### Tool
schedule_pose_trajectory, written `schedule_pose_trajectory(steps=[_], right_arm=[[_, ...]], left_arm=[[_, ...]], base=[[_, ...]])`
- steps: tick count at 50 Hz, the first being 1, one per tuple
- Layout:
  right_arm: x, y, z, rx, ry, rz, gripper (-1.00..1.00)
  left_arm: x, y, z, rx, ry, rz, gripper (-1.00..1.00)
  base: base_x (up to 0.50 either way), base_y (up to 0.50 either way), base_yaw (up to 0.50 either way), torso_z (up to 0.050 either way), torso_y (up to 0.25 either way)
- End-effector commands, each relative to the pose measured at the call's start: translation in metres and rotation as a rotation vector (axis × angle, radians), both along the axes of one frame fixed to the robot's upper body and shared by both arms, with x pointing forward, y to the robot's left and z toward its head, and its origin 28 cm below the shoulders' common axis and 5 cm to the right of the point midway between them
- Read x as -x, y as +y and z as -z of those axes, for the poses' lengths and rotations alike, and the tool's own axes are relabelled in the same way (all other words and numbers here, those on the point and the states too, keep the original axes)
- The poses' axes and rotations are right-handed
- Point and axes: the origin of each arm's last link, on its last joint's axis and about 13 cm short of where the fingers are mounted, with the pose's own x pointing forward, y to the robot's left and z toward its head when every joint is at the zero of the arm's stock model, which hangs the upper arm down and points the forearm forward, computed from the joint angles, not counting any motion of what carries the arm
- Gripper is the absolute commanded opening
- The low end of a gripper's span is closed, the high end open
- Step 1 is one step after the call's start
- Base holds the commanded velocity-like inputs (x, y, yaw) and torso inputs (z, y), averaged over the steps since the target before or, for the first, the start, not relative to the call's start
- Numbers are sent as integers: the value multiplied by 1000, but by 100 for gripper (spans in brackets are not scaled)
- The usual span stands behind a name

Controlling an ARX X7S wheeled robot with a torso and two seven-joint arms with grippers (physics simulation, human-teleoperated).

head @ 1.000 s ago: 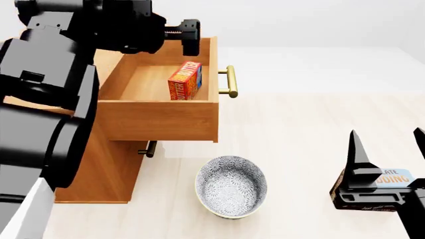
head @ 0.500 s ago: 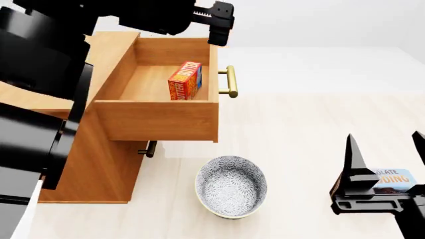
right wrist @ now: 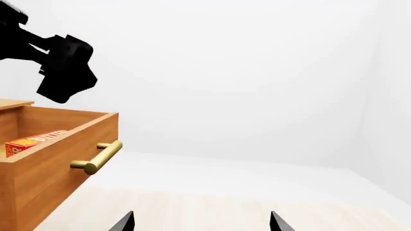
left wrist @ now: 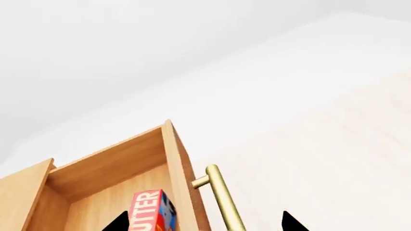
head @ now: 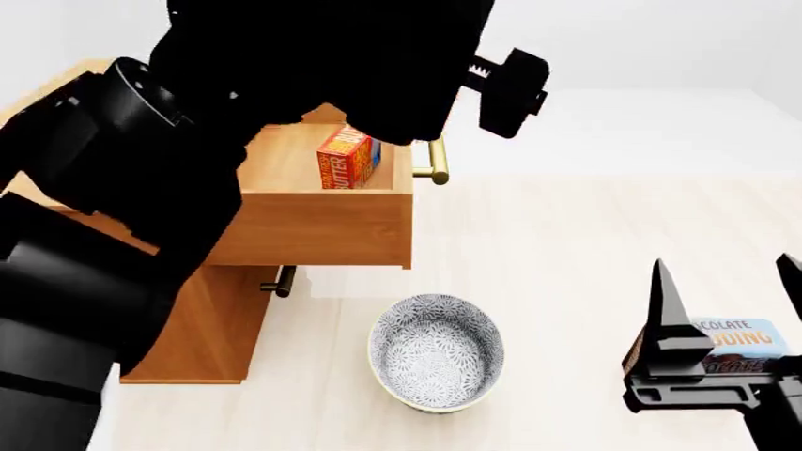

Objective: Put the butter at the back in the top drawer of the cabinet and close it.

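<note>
Red-orange butter (head: 348,158), speckled grey bowl (head: 437,352)

Matt light-brown wood with faint grain for cabinet (head: 201,319) and drawer (head: 319,225). Polished brass for handle (left wrist: 222,199). Printed glossy card on butter (head: 348,158). Glazed speckled ceramic for bowl (head: 437,352). Pale, smooth wood-grain floor (head: 589,235).

Red-and-orange butter (head: 349,157) upright inside the open top drawer (head: 319,225) of the wooden cabinet (head: 201,324)
</note>
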Motion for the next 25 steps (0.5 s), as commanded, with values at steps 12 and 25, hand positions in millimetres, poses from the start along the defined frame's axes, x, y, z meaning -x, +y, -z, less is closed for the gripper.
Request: schedule_pose_trajectory(steps=[12, 25], right_arm=[[2, 0, 3, -4, 2, -4, 100], [2, 0, 5, -4, 1, -1, 100]], left_arm=[[36, -37, 28, -104, -118, 48, 100], [40, -42, 44, -117, -76, 129, 100]], base=[[0, 0, 0, 0, 0], [0, 0, 0, 0, 0]])
